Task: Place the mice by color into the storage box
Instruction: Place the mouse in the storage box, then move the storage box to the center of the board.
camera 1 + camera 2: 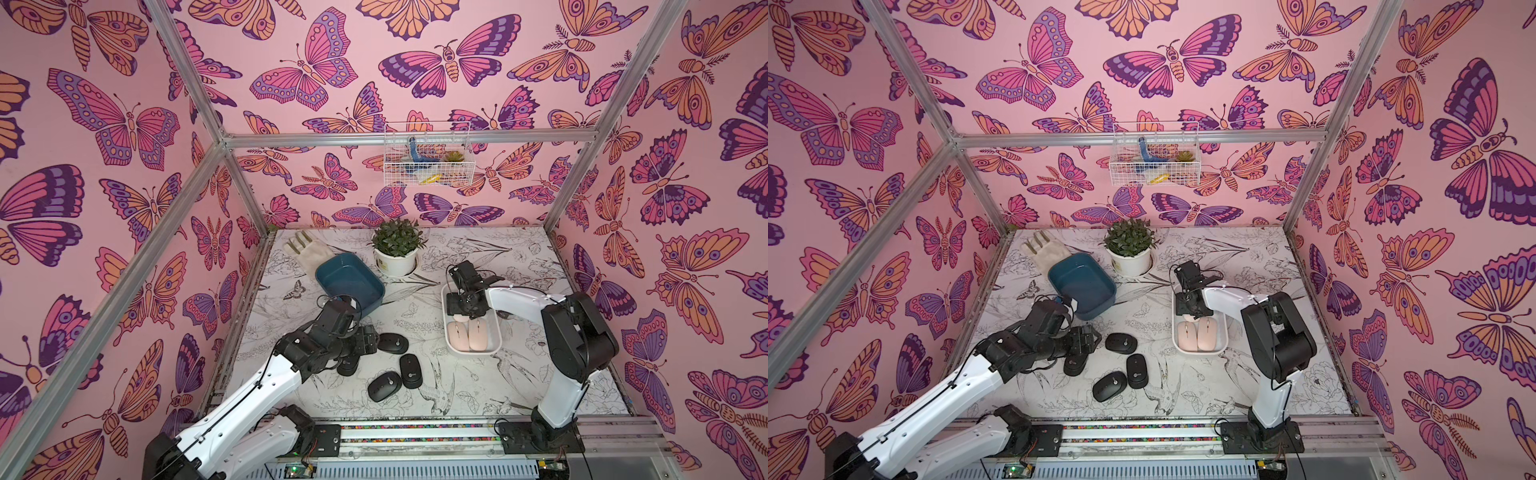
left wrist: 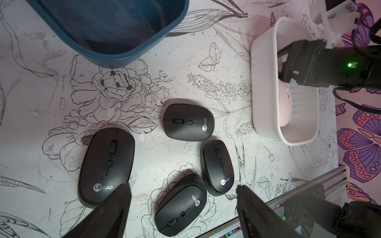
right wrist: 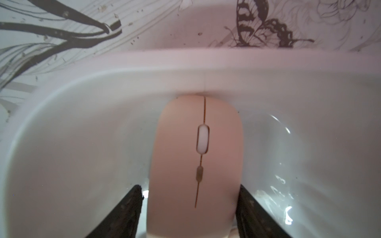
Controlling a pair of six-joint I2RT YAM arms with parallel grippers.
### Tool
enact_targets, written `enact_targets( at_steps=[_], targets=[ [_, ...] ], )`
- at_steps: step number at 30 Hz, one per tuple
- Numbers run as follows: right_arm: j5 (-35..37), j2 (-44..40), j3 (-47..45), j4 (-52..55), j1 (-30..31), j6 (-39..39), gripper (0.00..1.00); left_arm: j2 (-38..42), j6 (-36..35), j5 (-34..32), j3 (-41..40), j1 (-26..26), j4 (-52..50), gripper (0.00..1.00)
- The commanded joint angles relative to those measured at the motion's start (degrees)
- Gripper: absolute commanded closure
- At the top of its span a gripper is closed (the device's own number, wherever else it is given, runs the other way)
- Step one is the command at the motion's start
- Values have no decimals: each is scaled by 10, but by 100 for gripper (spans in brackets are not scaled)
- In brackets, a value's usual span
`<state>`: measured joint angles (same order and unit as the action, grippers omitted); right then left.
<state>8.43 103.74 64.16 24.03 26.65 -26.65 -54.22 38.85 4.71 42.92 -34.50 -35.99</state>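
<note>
1. Pink mice, three in all, lie inside the white box (image 1: 474, 352) on the right of the flower-printed tabletop (image 1: 419, 299).
2. The pink mouse pair (image 1: 459, 337) lies side by side at the box's near end.
3. The third pink mouse (image 3: 195, 152) lies at the far end, buttons up, with its nose against the end wall.
4. The right gripper (image 3: 188, 197) straddles that mouse's rear with its jaws spread. A sliver of box floor shows beside one finger (image 3: 132, 206). The other finger (image 3: 247, 206) sits close against the mouse's side; contact cannot be told.
5. Four black Lecoo mice rest on the tabletop outside both boxes: the farthest black mouse (image 1: 392, 343), the middle black mouse (image 1: 410, 371), the nearest black mouse (image 1: 384, 386) and the half-hidden black mouse (image 1: 348, 365).
6. The left gripper (image 2: 182, 186) hovers above them, jaws wide apart, gripping nothing.
7. The blue box (image 1: 349, 284) stands beyond the black mice, near the potted plant (image 1: 397, 249).
</note>
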Motion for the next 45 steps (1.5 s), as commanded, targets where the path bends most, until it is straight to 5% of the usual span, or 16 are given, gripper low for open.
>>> enact_targets(
  at_steps=[1, 19, 27, 29, 32, 38, 45],
  targets=[
    [-11, -35, -11, -6, -4, -1, 22, -2, 3, 5, 14, 2, 0, 15],
    [-85, -306, -117, 44, 19, 15, 5, -41, 30, 3, 22, -10, 17, 13],
    [-100, -432, -233, 28, 97, -19, 1, -129, 36, 20, 50, 49, 46, 15],
    [-89, -450, -255, 22, 121, -35, 1, -157, 32, 7, 70, 71, 56, 27],
    [-83, -466, -272, 17, 142, -47, 1, -215, 29, 5, 106, 109, 74, 59],
    [-81, -478, -265, 30, 146, -45, 1, -377, -2, 2, 213, 156, 76, 98],
    [-71, -485, -240, 57, 146, -31, 1, -514, -39, 19, 292, 162, 61, 100]
  ],
)
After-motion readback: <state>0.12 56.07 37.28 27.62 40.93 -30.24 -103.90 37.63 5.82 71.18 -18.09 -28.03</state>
